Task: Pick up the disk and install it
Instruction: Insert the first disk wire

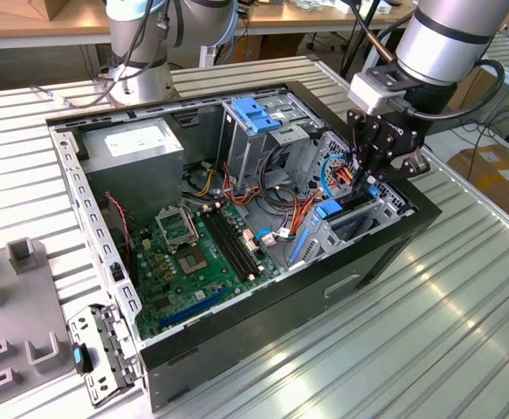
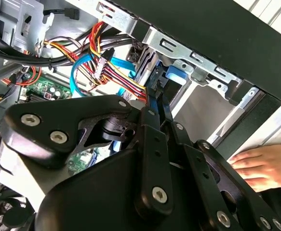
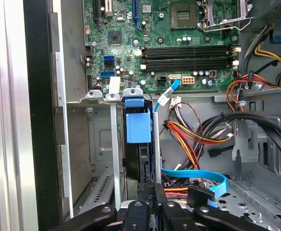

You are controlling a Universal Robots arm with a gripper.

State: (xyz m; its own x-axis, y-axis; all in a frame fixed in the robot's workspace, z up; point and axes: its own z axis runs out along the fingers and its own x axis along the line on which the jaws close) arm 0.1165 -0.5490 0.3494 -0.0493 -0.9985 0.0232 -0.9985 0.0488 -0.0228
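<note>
Install step under way: gripper (image 1: 369,179) right of centre in the exterior view, fingers closed on the disk (image 3: 145,159), standing edge-on in the drive bay (image 3: 99,144), lower centre of the first wrist view; next calls for straight seating.

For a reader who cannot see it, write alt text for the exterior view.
A robot arm's gripper reaches into the drive bay of an open computer case lying on a slatted metal table. A green motherboard, coloured cables and a grey power supply show inside.
</note>
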